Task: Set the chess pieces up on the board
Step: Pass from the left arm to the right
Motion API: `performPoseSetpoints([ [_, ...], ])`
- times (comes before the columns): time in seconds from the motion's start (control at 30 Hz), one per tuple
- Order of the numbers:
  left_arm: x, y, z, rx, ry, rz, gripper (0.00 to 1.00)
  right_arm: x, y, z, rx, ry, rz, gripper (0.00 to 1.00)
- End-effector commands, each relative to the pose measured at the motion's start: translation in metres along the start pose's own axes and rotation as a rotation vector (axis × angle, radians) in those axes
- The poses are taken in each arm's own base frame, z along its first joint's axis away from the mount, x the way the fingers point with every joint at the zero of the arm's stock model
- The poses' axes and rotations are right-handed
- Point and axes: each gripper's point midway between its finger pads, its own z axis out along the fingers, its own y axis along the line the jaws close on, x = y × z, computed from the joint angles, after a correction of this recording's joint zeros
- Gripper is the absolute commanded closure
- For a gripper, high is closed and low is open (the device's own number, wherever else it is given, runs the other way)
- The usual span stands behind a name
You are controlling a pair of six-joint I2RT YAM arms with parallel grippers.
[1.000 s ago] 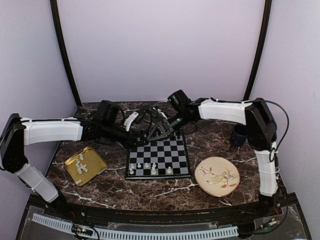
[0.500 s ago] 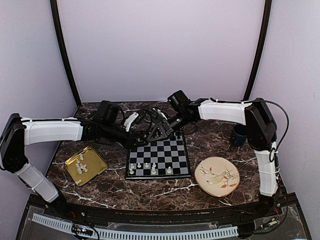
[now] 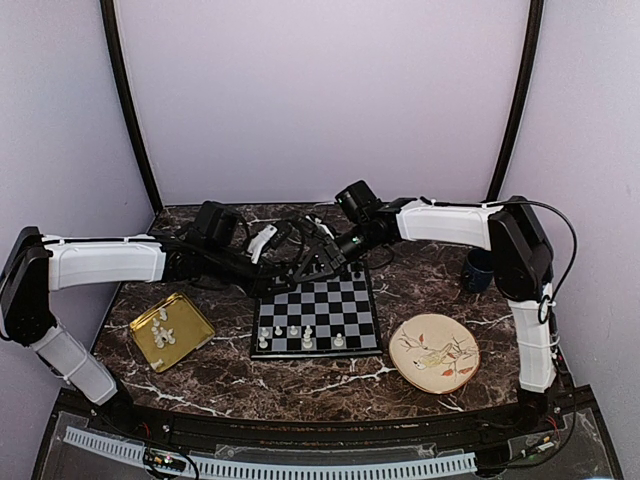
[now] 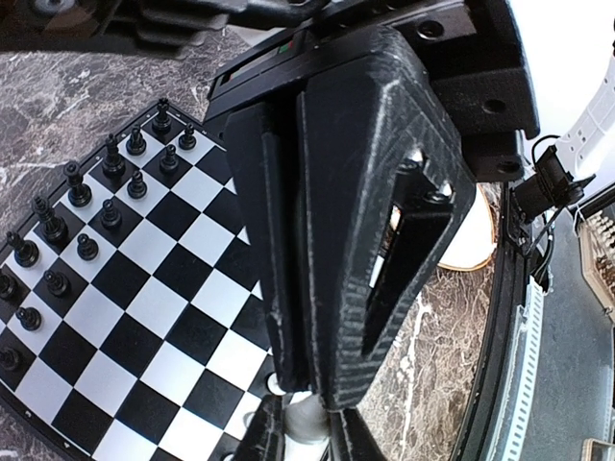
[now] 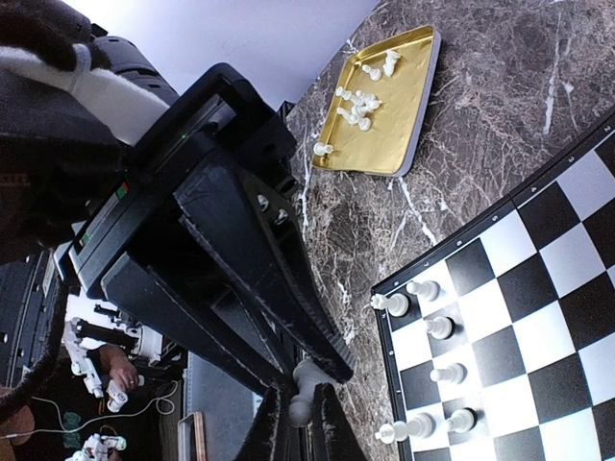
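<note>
Both grippers meet tip to tip above the far left edge of the board (image 3: 340,300). A small white chess piece (image 5: 306,389) sits between them. My left gripper (image 4: 300,389) is shut on one end of it, and my right gripper (image 5: 309,373) is shut on the other end. From above, the left gripper (image 3: 290,285) and right gripper (image 3: 320,262) hide the piece. Several white pieces (image 3: 292,331) stand on the board's near rows. Black pieces (image 4: 86,206) fill its far rows.
A gold tray (image 3: 195,325) holding several loose white pieces (image 3: 160,335) lies left of the board. A patterned plate (image 3: 434,352) lies to the board's right, and a dark blue cup (image 3: 477,268) stands behind it by the right arm.
The right gripper's jaws have drawn together onto the white piece held by the left gripper. Neither arm has shifted noticeably.
</note>
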Motion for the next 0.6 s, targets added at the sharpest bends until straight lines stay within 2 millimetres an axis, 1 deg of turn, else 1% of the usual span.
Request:
performPoseSetpoints([
  [0.0,-0.006,-0.001,0.0,0.0,-0.017,0.022,0.93,0.0,0.006,0.008,-0.04,0.003,-0.036,0.95],
  [0.07,-0.007,0.0,0.0,-0.005,-0.018,0.024,0.89,0.0,0.004,0.008,-0.028,0.0,-0.042,0.96],
  [0.2,-0.006,0.006,-0.005,-0.058,-0.003,0.05,0.74,-0.002,-0.002,0.004,0.02,-0.005,-0.076,0.97],
  [0.27,-0.01,0.011,-0.014,-0.113,-0.012,0.076,0.69,-0.003,-0.006,-0.001,0.077,-0.002,-0.115,0.98],
  [0.37,-0.019,0.019,-0.032,-0.208,-0.061,0.112,0.66,-0.003,-0.011,-0.011,0.168,0.0,-0.175,0.98],
  [0.47,-0.03,0.02,-0.05,-0.249,-0.125,0.136,0.62,-0.002,-0.013,-0.022,0.235,0.001,-0.214,0.98],
  [0.5,-0.035,0.021,-0.056,-0.263,-0.145,0.129,0.57,0.0,-0.015,-0.025,0.257,0.005,-0.224,0.98],
  [0.53,-0.039,0.023,-0.062,-0.282,-0.166,0.122,0.43,0.002,-0.016,-0.028,0.282,0.008,-0.239,0.98],
  [0.57,-0.046,0.025,-0.069,-0.312,-0.193,0.11,0.08,0.004,-0.019,-0.032,0.314,0.013,-0.252,0.98],
])
